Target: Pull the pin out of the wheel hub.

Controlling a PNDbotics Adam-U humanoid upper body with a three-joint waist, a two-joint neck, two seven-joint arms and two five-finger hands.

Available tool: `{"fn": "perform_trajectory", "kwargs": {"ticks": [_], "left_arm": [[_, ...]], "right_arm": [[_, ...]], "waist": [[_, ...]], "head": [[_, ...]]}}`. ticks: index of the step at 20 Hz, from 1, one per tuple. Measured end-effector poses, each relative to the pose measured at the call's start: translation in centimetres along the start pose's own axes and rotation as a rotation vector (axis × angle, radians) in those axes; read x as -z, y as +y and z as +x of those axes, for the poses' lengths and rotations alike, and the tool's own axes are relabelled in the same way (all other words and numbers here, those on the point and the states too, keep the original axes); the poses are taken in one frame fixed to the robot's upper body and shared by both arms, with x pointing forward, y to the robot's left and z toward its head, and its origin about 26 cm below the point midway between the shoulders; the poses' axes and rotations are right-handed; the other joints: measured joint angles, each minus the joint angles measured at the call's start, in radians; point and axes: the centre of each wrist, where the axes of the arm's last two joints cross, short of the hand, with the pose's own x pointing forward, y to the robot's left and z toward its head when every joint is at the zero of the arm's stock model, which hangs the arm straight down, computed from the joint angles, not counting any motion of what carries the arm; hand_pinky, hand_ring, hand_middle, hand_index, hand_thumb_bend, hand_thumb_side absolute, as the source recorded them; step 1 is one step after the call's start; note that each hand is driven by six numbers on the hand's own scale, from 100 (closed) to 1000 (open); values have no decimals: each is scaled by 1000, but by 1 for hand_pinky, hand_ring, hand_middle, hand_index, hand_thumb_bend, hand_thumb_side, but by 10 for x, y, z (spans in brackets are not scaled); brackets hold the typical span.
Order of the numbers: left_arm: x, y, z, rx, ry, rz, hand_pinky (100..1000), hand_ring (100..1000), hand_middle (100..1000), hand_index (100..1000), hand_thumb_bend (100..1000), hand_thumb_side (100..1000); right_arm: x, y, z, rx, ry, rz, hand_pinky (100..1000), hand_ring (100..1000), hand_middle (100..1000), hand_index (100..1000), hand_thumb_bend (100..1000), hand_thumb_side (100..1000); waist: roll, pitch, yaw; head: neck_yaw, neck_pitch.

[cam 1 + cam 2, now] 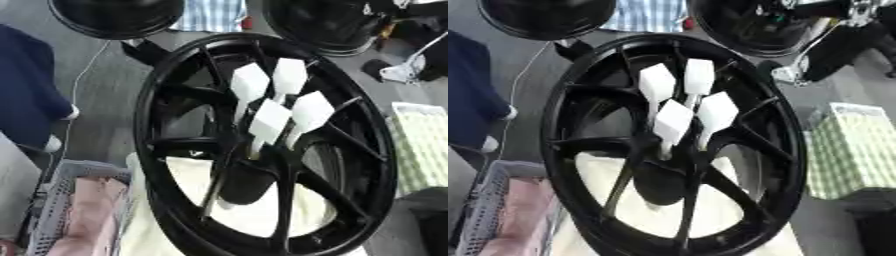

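Far left: round black wheel (pixel 116 17), upper corner, partly cut off.
Far right: second round black wheel (pixel 325 22), upper corner.
Right edge: green-and-white checked cloth (pixel 852 150).
Lower left: grey mesh basket (pixel 48 210), pink fabric (pixel 87 215) inside.
Left side: dark blue fabric (pixel 26 85); thin white cable (pixel 83 70) nearby.

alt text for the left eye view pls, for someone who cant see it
A black spoked wheel hub fills the view, with four white square-headed pins still clustered in its centre. Part of a robot hand shows at the upper right edge. A grey basket holding pink cloth sits at lower left.
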Motion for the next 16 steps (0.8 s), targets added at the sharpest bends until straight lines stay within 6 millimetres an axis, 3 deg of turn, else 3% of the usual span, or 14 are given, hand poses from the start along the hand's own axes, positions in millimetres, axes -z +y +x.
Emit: {"fn": "perform_trajectory", "kwargs": {"ticks": [16], "left_arm": [[0, 0, 0, -1, 2, -1, 660, 730, 601, 767, 136, 746]], "right_arm": [[-3, -11, 9, -51, -15, 36, 897, 955, 869, 928, 304, 100]], "waist": [[-8, -6, 1]], "head": [[-5, 6]]}}
